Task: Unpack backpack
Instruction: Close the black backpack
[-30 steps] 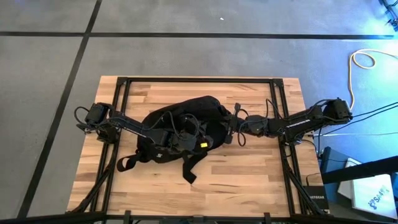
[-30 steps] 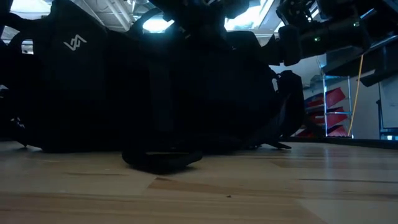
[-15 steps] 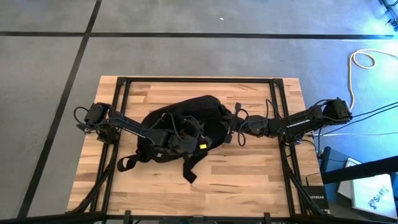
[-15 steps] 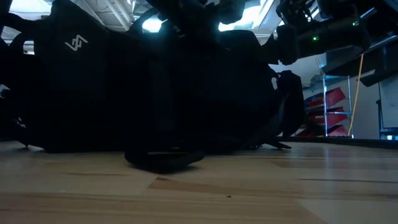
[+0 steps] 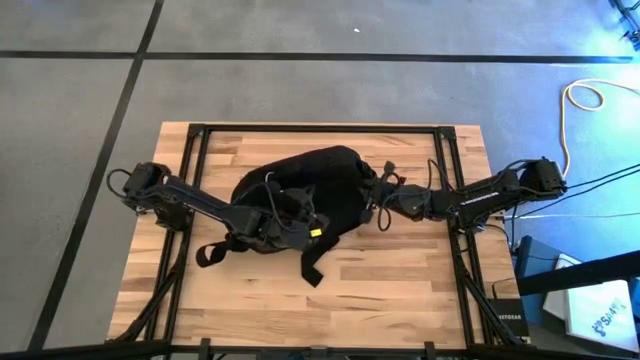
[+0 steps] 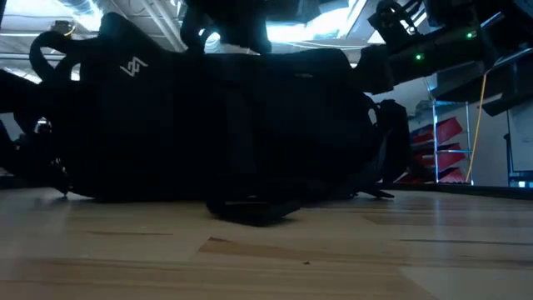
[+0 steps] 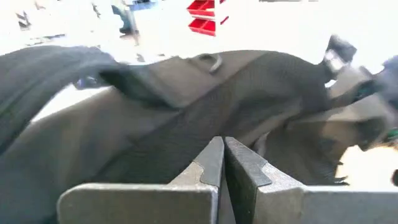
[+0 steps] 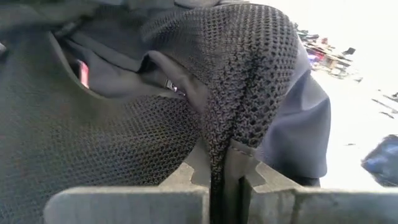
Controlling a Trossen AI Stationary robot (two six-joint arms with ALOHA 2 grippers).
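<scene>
The right gripper (image 8: 217,180) is pinching the backpack (image 5: 320,185) mesh while the left gripper (image 7: 222,163) (fingers together, nothing between them) is needing the zip pull before tugging

The wooden table (image 5: 400,275) of pale butcher-block planks stands on a grey floor (image 5: 300,90) crossed by dark lines (image 5: 130,85). Off the table's right edge a pale cable (image 5: 590,95) loops on the floor, with a black box (image 5: 505,318) near the table's corner. Beyond the table, red shelving bins (image 6: 441,154) sit in a metal rack, and bright ceiling lights (image 6: 287,33) glare overhead.
</scene>
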